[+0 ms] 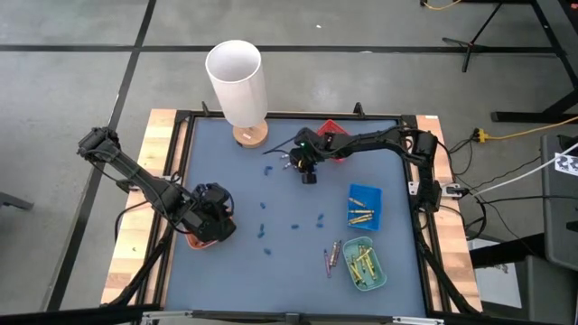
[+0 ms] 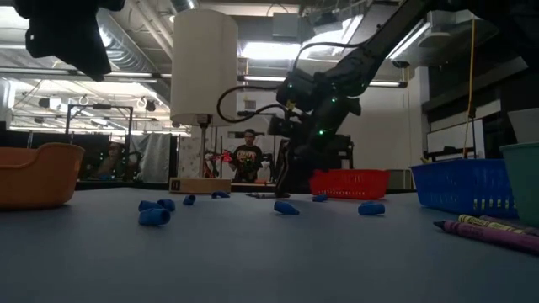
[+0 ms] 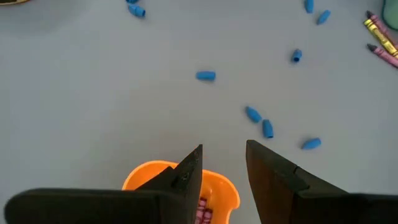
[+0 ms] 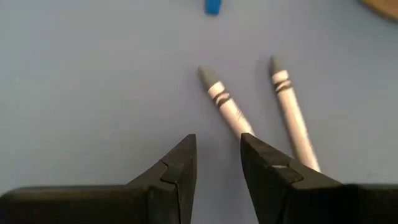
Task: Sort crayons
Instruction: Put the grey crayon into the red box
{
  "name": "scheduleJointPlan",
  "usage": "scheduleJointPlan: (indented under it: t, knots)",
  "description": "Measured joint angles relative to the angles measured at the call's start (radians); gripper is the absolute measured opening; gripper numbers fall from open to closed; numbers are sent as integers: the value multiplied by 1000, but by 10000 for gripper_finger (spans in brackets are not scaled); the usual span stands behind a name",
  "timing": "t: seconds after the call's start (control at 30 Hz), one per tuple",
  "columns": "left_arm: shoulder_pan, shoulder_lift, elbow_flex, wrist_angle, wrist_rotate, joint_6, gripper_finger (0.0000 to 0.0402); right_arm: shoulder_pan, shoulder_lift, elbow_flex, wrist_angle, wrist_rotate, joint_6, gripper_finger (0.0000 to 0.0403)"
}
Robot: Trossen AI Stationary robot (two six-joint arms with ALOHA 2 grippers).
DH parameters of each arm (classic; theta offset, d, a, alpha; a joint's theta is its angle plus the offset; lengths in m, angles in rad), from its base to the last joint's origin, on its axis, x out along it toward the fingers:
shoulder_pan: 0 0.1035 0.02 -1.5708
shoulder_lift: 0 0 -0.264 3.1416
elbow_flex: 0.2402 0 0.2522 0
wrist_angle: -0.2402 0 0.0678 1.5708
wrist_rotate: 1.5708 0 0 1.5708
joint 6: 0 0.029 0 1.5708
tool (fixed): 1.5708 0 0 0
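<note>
Over at about one o'clock on the worktop [image 1: 226, 271], the right hand [image 4: 217, 163] hovers low over two silver-grey crayons [image 4: 227, 107] lying side by side, its fingers slightly spread and holding nothing. This looks like the reach-to-pick step; next it probably needs to centre on one crayon and close without nudging its neighbour. The left hand [image 3: 222, 165], fingers also parted and empty, waits above the orange tray [image 3: 219, 190] at eight o'clock.

Two silver-grey crayons [image 4: 292, 118] flat on table, pink ones [image 1: 331, 257] beside green tray
</note>
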Motion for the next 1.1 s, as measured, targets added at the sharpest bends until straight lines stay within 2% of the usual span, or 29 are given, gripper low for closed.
scheduleJointPlan:
  t: [0.4,1.1]
  knots:
    - [44,0,0,-1,-1,0,108,0,9,0,77,7,-20,124]
    - [55,0,0,1,7,1,108,-6,38,3,50,33,-18,124]
